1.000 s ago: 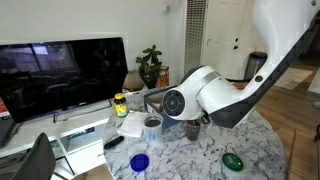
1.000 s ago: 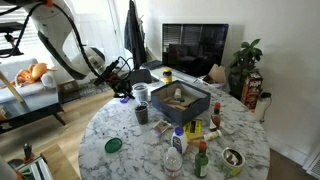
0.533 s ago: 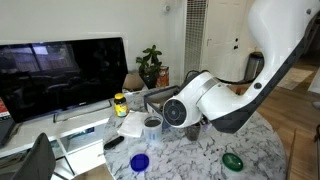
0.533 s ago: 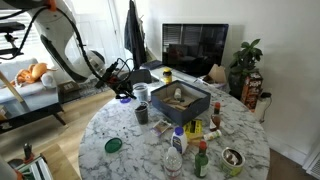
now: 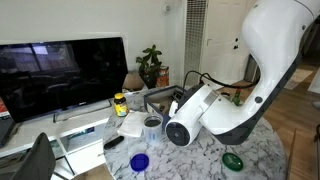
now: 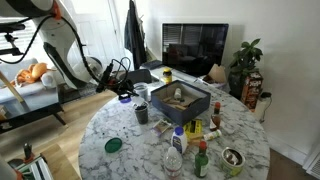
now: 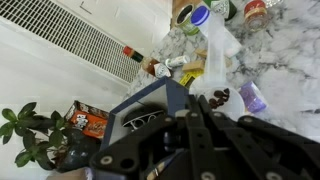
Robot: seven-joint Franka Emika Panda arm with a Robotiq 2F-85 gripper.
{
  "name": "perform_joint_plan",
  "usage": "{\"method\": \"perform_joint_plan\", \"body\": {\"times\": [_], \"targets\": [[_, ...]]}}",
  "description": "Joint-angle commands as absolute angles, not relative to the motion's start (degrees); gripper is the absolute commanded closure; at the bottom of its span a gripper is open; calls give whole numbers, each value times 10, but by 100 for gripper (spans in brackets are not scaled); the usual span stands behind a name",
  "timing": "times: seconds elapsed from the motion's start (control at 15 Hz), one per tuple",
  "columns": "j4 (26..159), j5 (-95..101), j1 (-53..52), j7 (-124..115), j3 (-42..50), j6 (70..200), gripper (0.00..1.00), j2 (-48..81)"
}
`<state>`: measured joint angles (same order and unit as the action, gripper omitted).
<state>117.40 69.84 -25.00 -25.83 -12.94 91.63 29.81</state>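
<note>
Blurring wrist view | hand (image 7: 200, 112) closed | arm (image 5: 218, 112) hides it

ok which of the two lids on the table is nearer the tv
The blue lid, on the tv side of the table; the green lid lies across it.

arm (image 5: 228, 112): glossy white shells, fat rounded links, no markings legible. dark grey round cap (image 5: 181, 131) on the joint end, lighter ring around it. thin black cable (image 5: 215, 80) loops off the wrist link. gripper (image 6: 124, 88) is matte black, small against the white links in an exterior view. wrist view: gripper (image 7: 200, 105) shows black angular linkage bars with round pivot pins, finish slightly shiny.
</note>
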Motion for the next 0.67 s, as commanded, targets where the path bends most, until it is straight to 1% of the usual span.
{"method": "perform_joint_plan", "body": {"times": [0.0,0.6], "targets": [[1154,724,-263,-283,-136,868,99,333],[1120,758,-281,-328,-139,794,99,387]]}}
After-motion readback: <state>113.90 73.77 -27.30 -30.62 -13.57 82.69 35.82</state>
